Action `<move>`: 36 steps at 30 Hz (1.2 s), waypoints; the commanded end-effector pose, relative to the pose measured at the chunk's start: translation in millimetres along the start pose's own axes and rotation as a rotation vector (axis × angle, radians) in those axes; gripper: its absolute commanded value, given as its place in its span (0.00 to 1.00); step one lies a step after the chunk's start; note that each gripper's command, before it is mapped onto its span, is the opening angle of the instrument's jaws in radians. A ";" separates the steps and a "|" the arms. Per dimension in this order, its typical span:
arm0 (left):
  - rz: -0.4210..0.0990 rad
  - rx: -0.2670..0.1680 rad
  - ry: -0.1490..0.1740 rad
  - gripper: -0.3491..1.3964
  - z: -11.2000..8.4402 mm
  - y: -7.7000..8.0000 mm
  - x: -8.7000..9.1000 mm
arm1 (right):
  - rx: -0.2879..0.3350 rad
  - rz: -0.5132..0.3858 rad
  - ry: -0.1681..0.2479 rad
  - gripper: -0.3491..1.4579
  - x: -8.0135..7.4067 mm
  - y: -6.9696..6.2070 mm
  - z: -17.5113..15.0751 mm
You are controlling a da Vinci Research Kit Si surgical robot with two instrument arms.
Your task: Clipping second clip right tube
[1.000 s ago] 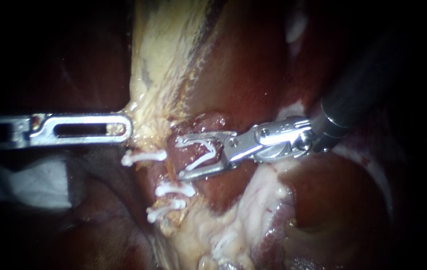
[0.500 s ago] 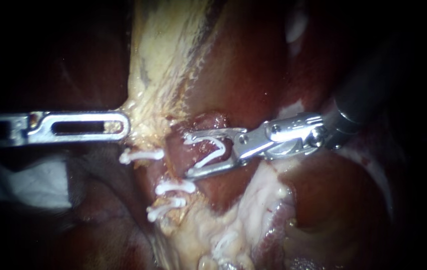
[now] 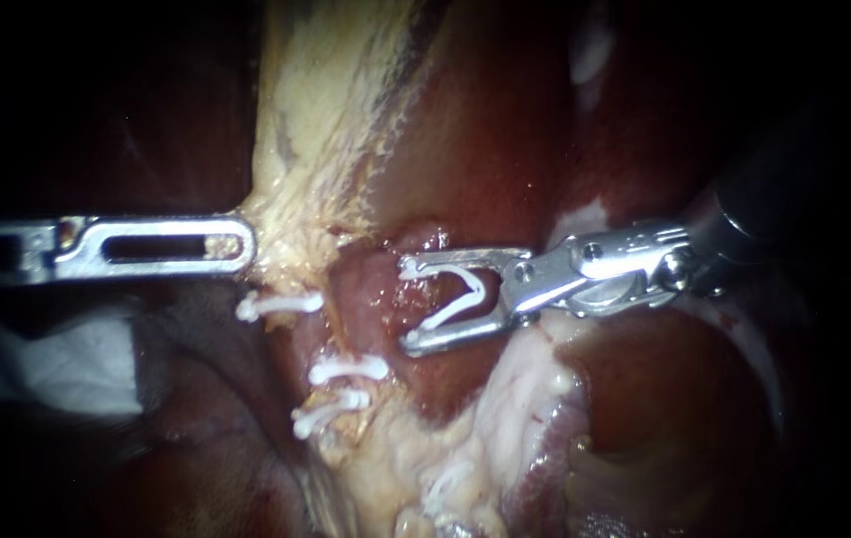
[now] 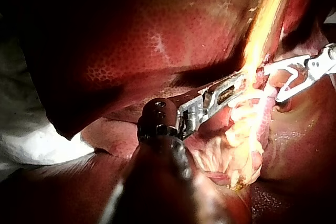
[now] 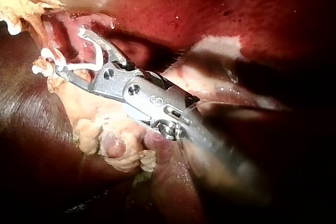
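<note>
holding an open white clip point(image 3: 472, 289) in the wide jaws of the right instrument point(image 3: 409, 305), centre right of the frame, tips just right of the pink tube point(image 3: 366, 294) at mid-frame. gripping pale tissue point(image 3: 291, 229) at centre left with the closed jaws of the left instrument point(image 3: 231, 244). below-left of the tube, three closed clips point(image 3: 346, 371).

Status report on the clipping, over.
Left instrument shut on pale tissue. Right instrument holds open clip at reddish tube, not closed. No obstruction seen.

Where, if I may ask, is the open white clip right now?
Endoscope view, centre: the open white clip sits between the right instrument's jaws, just right of the three closed clips.
</note>
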 end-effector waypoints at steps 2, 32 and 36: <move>0.000 0.000 0.000 0.00 -0.1 -0.1 -0.1 | 0.000 0.000 0.000 0.47 0.0 -0.1 0.1; -0.002 -0.005 -0.004 0.00 -0.2 0.0 -0.2 | 0.027 0.078 0.001 0.46 -3.5 -1.3 6.5; -0.002 -0.006 -0.006 0.00 -0.2 -0.3 -0.1 | 0.035 0.083 -0.003 0.46 -4.3 -1.3 7.3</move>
